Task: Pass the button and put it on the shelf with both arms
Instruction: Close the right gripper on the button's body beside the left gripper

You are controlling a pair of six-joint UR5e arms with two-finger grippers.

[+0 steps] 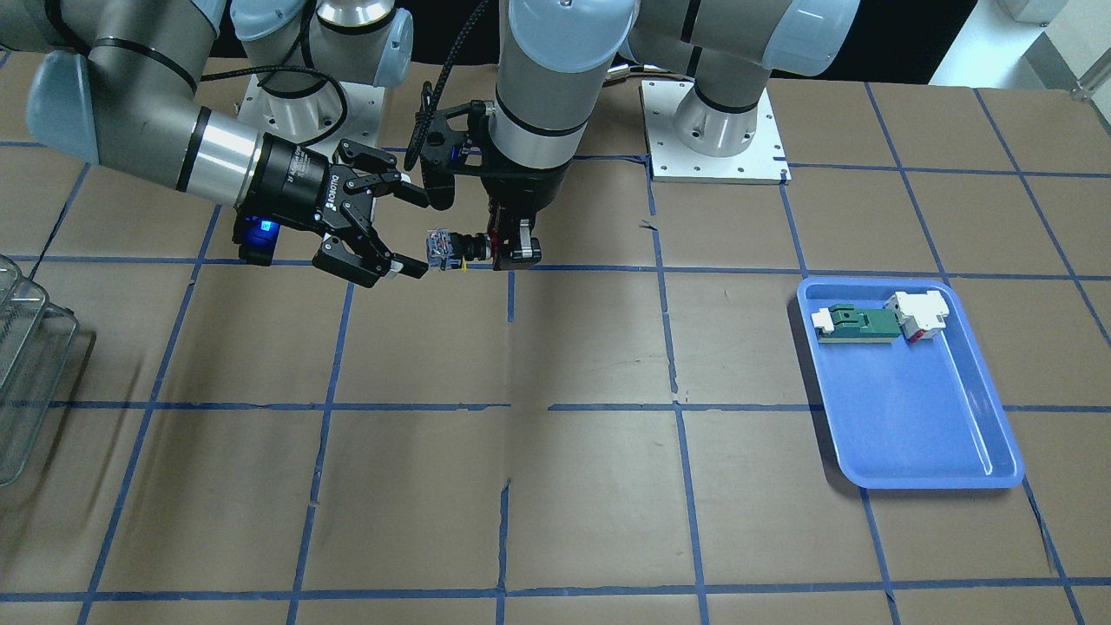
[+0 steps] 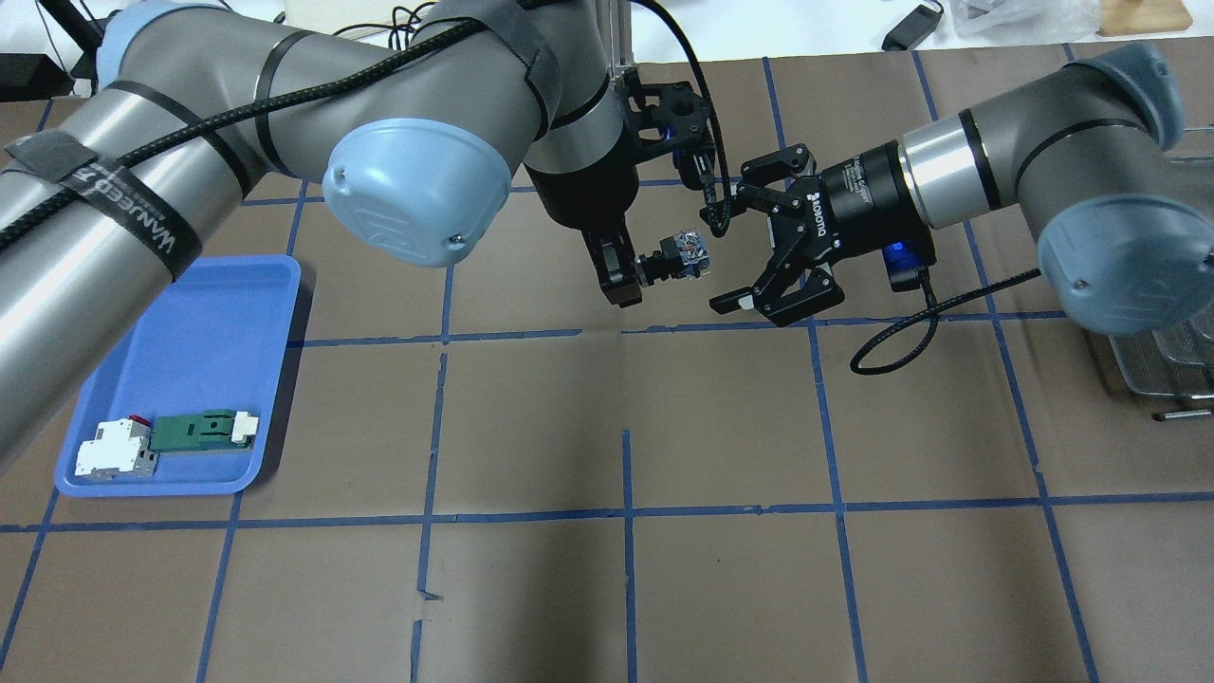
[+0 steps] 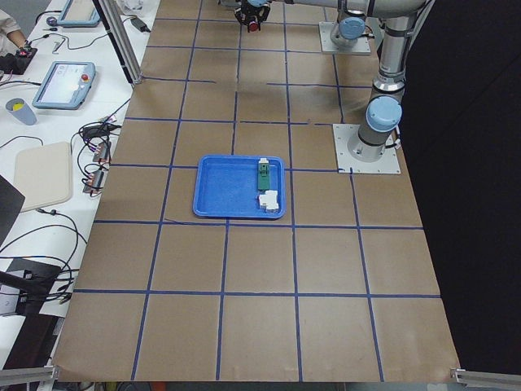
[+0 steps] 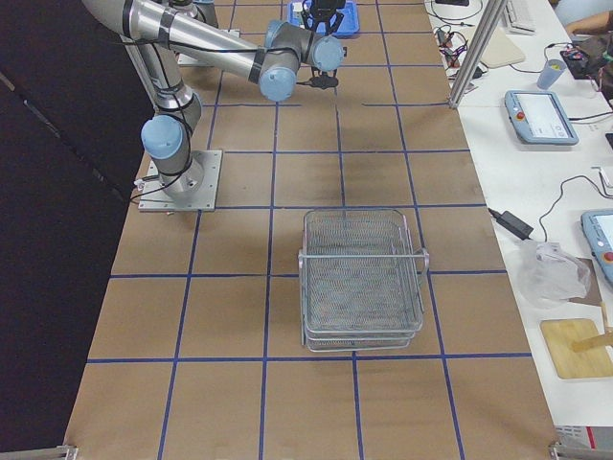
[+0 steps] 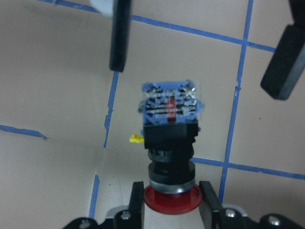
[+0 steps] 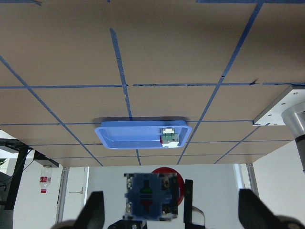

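Note:
My left gripper [image 2: 634, 275] is shut on the red cap of the button [image 2: 681, 254] and holds it sideways above the table, block base pointing at my right gripper [image 2: 723, 261]. The right gripper is open, its fingertips level with the button's base and apart from it. In the front view the button [image 1: 450, 247] hangs between the left gripper [image 1: 514, 252] and the right gripper [image 1: 418, 233]. The left wrist view shows the button [image 5: 170, 124] with its yellow tab. In the right wrist view its base [image 6: 151, 200] sits between the open fingers. The wire shelf [image 4: 362, 278] stands on the robot's right.
A blue tray [image 2: 190, 323] on the robot's left holds a green-and-white block [image 1: 859, 323] and a white-and-red block [image 1: 920, 314]. The shelf's edge [image 1: 26, 365] shows at the front view's left. Blue tape lines cross the brown table.

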